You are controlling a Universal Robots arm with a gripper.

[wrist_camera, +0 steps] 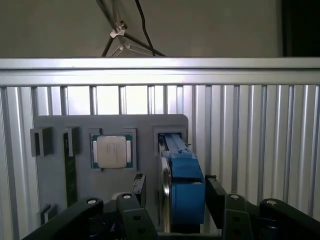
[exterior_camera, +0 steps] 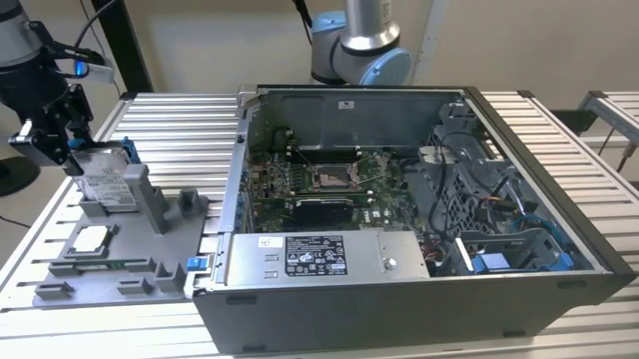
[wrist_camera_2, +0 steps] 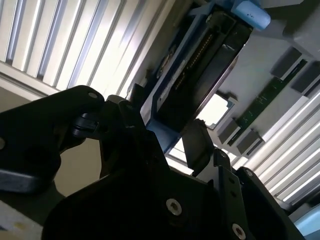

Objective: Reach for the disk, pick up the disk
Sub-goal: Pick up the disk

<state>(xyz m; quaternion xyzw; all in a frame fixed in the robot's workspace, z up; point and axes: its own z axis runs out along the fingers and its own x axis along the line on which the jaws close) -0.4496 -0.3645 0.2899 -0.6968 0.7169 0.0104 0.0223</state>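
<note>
Reaching looks finished: my unclenched hand [wrist_camera: 177,197] straddles the upright silver metal disk [wrist_camera: 182,180] in its blue bracket, slotted at a corner of the grey holder plate [wrist_camera: 50,175]; lifting, I judge, needs a firm squeeze.

Disk [exterior_camera: 103,179] stood on edge in slot of grey fixture plate [exterior_camera: 60,292]. Gripper [exterior_camera: 72,149] straddled it from above, fingers [wrist_camera: 139,187] apart, narrow gap on one side in first wrist view. Grey upright post [exterior_camera: 143,198] just beside disk, toward exterior view's right, crowded that flank. Open computer case [exterior_camera: 589,247] walled off room further right. Free room lay over slatted table [exterior_camera: 175,127] beyond plate. Chip [exterior_camera: 90,241] lay flat and low on plate, no hindrance.
</note>
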